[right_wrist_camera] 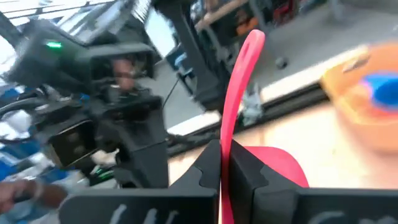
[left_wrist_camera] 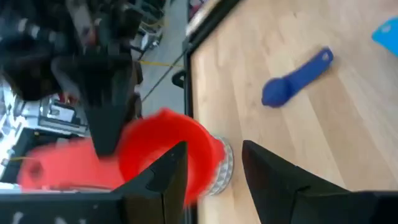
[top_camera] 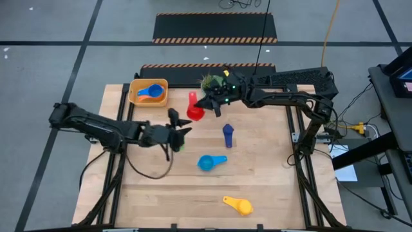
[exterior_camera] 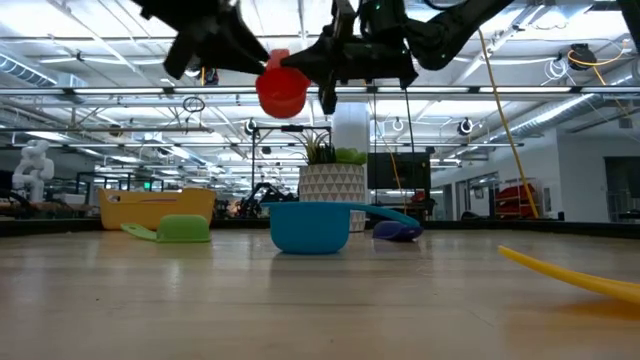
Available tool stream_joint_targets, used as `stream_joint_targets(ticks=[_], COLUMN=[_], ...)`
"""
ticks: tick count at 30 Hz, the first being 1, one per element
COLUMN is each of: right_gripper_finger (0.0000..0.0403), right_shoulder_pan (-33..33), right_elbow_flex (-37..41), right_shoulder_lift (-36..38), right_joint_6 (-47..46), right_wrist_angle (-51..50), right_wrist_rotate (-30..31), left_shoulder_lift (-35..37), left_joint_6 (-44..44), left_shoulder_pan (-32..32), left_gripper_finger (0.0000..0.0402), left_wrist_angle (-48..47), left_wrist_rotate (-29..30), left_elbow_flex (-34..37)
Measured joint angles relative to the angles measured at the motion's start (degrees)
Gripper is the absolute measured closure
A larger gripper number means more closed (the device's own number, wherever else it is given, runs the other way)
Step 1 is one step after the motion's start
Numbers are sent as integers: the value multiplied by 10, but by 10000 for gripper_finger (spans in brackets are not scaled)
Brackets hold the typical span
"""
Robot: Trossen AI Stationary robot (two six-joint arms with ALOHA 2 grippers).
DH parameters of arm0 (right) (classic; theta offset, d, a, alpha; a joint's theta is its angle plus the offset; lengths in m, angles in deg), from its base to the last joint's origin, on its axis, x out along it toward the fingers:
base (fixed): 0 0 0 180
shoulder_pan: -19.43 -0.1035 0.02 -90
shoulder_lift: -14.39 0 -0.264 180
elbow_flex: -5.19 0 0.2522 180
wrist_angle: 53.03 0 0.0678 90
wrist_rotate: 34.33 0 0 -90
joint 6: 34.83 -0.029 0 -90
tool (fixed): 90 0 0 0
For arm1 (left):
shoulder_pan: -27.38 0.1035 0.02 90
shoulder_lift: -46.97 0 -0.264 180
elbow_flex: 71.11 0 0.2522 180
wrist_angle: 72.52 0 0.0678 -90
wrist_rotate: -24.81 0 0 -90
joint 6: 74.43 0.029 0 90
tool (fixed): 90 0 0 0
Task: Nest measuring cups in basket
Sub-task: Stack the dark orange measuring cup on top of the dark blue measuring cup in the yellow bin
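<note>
Inside the basket (top_camera: 136, 89) lies a light blue cup (top_camera: 150, 92) — right gripper (top_camera: 207, 105) pinches the red cup (top_camera: 194, 110), left gripper (top_camera: 183, 132) parted.

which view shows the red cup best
The low view: the red measuring cup hangs in the air, its whole bowl in profile. The high view shows it small beside the right end effector. The right wrist view shows its handle clamped between that end effector's fingers. The left wrist view shows a blurred bowl.
</note>
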Motion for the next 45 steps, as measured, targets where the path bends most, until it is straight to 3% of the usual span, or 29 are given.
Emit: stream_joint_targets(ticks=[6,13,19,30,37,45], right_gripper_finger=[403,403,403,401,369,296], right_shoulder_pan=[-1,1,1,1,3,20], right_elbow_flex=[0,0,0,0,0,0], right_shoulder_lift=[-29,-29,-29,-29,-30,1], right_joint_6=[-27,-41,-39,-42,-30,55], right_wrist_angle=[-6,-7,-23,-25,-3,-27], right_wrist_rotate=[-35,-57,-66,-48,-30,23], left_shoulder_lift=[-107,-169,-174,-174,-174,-114], left_joint_6=[12,17,46,100,74,-22], left_shoulder_pan=[-3,9,19,37,41,88], left_gripper_finger=[215,203,248,387,391,394], left_wrist_angle=[-88,-136,-130,-124,-129,-210], left_wrist_rotate=[49,68,87,63,77,94], left_elbow_flex=[-72,-84,-84,-85,-85,-82])
